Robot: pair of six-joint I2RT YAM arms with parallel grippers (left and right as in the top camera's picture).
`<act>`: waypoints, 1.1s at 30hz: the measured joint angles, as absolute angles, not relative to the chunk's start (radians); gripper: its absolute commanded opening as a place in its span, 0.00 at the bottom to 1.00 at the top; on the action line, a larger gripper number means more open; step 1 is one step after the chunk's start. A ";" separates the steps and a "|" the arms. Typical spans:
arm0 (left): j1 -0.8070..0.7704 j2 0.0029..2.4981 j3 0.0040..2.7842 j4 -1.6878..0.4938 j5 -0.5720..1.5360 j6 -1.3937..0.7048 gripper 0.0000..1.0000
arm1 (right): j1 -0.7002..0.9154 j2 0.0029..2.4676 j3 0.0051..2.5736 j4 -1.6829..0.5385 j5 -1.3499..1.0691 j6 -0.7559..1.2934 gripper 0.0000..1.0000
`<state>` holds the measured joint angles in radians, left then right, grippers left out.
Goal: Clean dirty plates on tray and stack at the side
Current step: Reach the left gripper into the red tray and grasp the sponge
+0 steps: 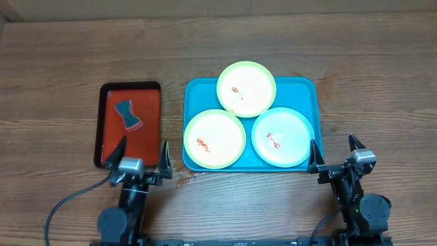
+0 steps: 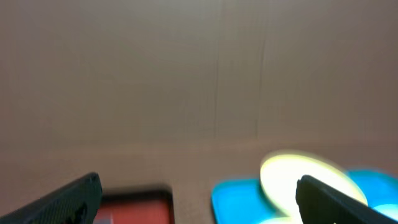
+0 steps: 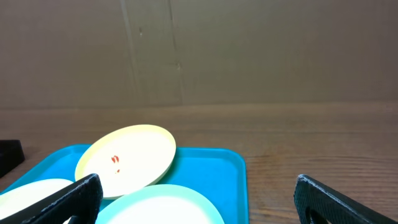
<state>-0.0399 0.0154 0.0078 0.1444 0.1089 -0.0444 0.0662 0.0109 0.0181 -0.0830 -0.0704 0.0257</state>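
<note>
**A:** A wooden surface (image 1: 68, 61) is shown from above, and the turquoise tray (image 1: 305, 87) is set on it, right of the middle.

**B:** Three plates are carried in it! The back plate (image 1: 246, 89), yellow-green rimmed, is placed at the far edge. The front-left plate (image 1: 214, 139), also yellow-green, and the light blue plate (image 1: 283, 137) are laid side by side nearer the arms.

**A:** A small red smear is seen on each pale centre. From the right wrist, the back plate is seen tilted, its near edge behind the other two.

**B:** Just left of the tray, a red tray (image 1: 147, 102) with a black rim is found. A dark object (image 1: 128, 115) is lying on it, and what it is cannot be told.

**A:** The left gripper (image 1: 144, 147) is held over the near end of the red tray, its fingers spread wide with nothing between them.

**B:** The right gripper (image 1: 332, 147) is held by the tray's near right corner, likewise spread apart and empty.
</note>
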 measured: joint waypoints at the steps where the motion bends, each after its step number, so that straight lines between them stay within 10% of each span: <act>1: -0.039 0.015 0.008 0.199 0.107 -0.041 1.00 | 0.066 0.011 0.018 -0.083 -0.071 0.025 1.00; 10: 0.008 0.095 0.217 0.073 0.023 -0.012 1.00 | 0.066 0.011 0.018 -0.083 -0.071 0.026 1.00; 33: 0.108 1.253 1.024 -0.611 -0.105 -0.203 1.00 | 0.066 0.011 0.018 -0.083 -0.070 0.026 1.00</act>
